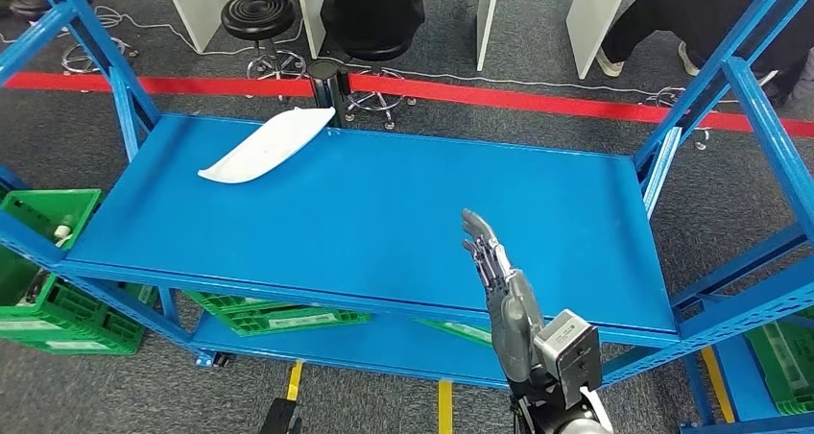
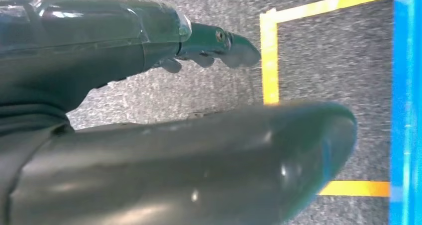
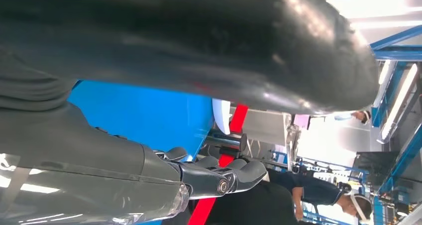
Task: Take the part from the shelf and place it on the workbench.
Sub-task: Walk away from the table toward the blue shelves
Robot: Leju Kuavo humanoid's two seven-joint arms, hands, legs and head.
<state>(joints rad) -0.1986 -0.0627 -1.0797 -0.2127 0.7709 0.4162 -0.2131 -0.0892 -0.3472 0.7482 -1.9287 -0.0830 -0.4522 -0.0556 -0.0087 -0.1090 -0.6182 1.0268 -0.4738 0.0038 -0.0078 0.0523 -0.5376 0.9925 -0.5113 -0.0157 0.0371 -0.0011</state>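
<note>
On the blue shelf (image 1: 384, 213), far-left corner: white part (image 1: 264, 146) lying flat, untouched. Left hand (image 2: 149, 110) hangs over grey floor with yellow tape (image 2: 271, 56), fingers straight, holding nothing. Right hand (image 1: 494, 271) raised over shelf's near right edge, fingers extended, empty, well apart from part.

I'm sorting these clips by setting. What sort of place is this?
Most likely a workshop or robot test lab. A blue metal shelf holds a white part, green crates stand beside it, and a red barrier belt hangs above the grey carpet, which yellow tape marks.
</note>
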